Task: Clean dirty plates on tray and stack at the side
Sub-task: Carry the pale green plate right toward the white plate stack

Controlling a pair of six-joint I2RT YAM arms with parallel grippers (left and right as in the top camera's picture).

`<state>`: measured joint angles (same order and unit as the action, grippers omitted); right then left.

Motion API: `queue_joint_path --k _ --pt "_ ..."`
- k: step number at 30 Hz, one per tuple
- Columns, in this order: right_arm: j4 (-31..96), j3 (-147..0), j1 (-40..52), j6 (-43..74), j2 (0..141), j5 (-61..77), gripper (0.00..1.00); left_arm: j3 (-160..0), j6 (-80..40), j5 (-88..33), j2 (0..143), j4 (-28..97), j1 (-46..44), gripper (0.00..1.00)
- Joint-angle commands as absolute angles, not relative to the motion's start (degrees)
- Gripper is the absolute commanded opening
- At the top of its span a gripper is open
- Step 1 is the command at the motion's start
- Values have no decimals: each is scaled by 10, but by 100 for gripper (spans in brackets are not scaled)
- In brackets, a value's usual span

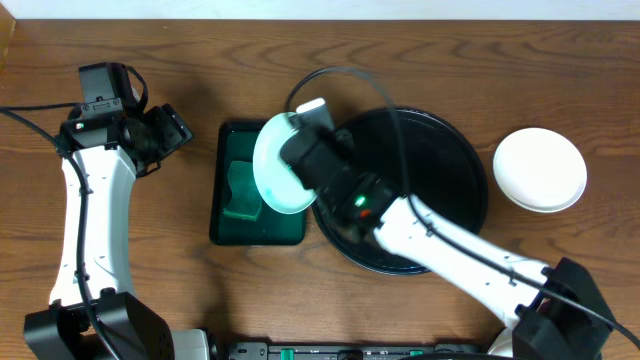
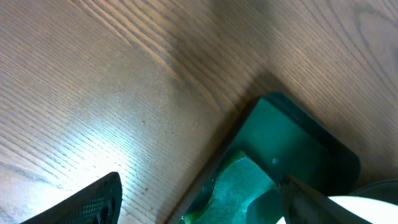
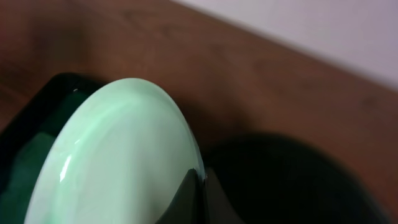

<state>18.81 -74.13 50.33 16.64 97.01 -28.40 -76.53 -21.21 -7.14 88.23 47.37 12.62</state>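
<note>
White plate, pinched in the right gripper, tilts over the green tray, presumably for scrubbing; left gripper gapes wide.

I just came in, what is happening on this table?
The right gripper is shut on the rim of a white plate, holding it tilted above the green rectangular tray, beside the black round tray. The left gripper is open and empty, over the table further left. At the far right lies another plate, perhaps a stack.
</note>
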Motion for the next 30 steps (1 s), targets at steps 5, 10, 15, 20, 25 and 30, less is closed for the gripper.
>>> queue_joint_path --k 5,10,15,20,25,30 --pt "199 -746 404 262 962 -9 1 -771 -217 -68 884 475 128 80" --pt "211 -746 329 263 958 76 1 -771 -217 -68 884 475 128 80" --pt "247 -746 241 263 955 158 1 -771 -217 -68 884 475 128 80" --pt "285 -746 144 263 955 227 1 -771 -217 -68 884 475 128 80" --pt "334 -746 39 262 955 260 1 -771 -217 -68 884 475 128 81" --pt "389 -746 -59 254 955 260 1 -771 -217 -68 884 475 128 80"
